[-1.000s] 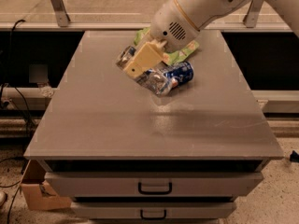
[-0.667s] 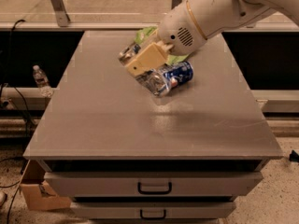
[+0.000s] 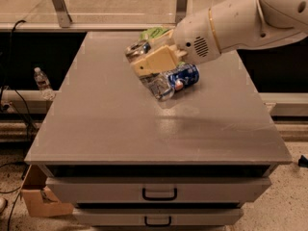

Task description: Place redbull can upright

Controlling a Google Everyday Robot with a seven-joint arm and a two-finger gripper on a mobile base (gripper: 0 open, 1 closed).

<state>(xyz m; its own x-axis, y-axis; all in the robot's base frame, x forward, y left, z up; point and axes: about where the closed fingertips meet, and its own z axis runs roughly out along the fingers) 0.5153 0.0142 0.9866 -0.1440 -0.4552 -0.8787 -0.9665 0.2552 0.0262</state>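
1. The gripper is cream-coloured and sits at the end of the white arm, which reaches in from the upper right. It hangs over the far half of the grey table, pointing down and to the left.
2. It is closed around the middle of the redbull can. The one finger that shows lies across the can's front and hides its midsection.
3. The redbull can is tilted, not upright. One end sticks out above the gripper toward the upper left. The crinkled silver end sticks out below it toward the lower right, low over the tabletop. I cannot tell whether that end touches the surface.
4. A dark-blue can lies on its side on the table, just right of the gripper and under the wrist. It is right beside the silver can's lower end, and contact between the two cannot be judged.
5. Behind the gripper, near the table's far edge, lies a green packet, partly hidden by the hand.
6. Well below the gripper, on the table's front face, are two drawers, each with a dark handle.
7. Far left of the gripper, off the table, stands a small water bottle. A cardboard box sits lower still, by the table's left foot.
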